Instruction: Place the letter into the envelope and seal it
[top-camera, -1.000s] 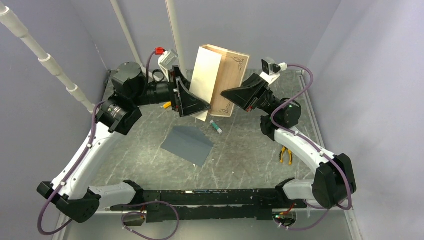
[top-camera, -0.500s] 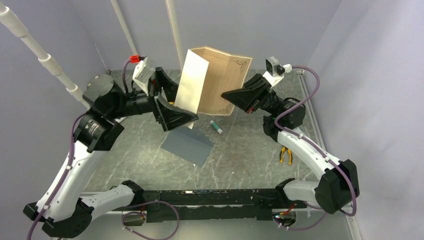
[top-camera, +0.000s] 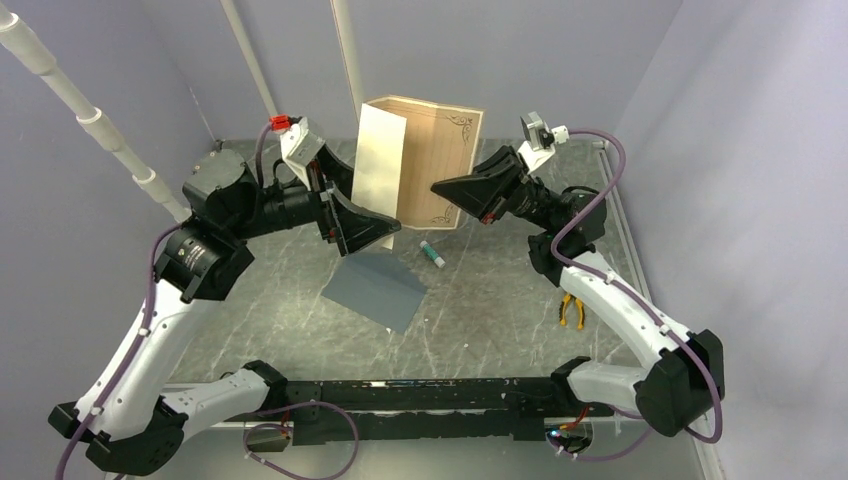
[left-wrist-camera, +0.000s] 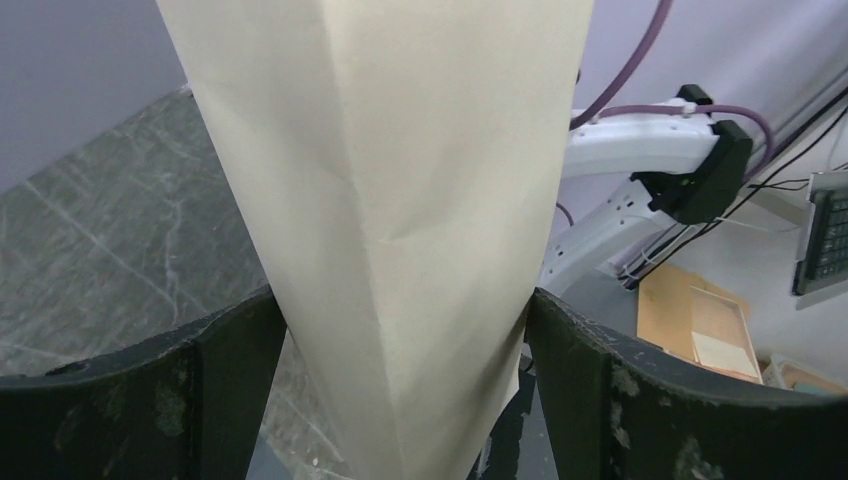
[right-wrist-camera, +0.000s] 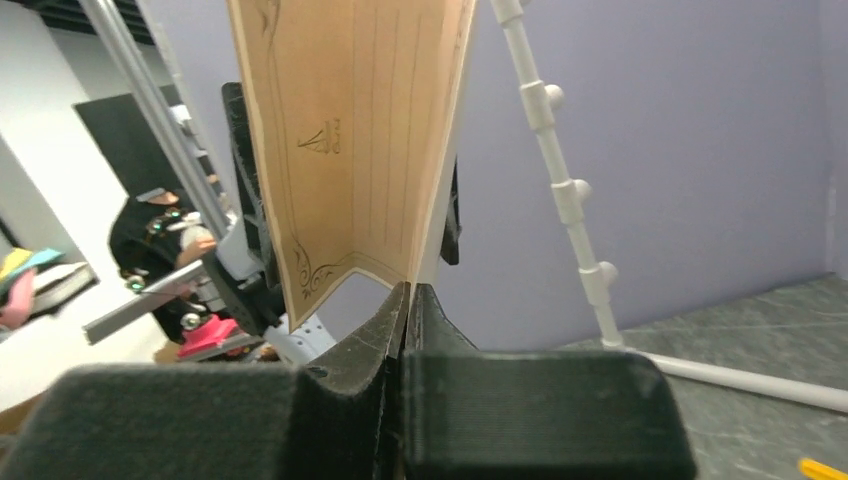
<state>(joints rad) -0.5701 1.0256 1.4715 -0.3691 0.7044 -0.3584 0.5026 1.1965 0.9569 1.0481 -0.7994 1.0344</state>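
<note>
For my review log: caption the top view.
Right hand pinches the part-folded letter; open left hand straddles its folded flap; envelope lies flat.

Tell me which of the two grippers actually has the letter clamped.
The right gripper: its jaws are pinched shut on the letter's edge. The left gripper stands wide open, with the letter's folded cream side between its fingers, unclamped.

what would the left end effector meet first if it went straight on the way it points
The left end effector would meet the letter first: its pale folded panel stands between the open fingers, touching or not I cannot tell.
</note>
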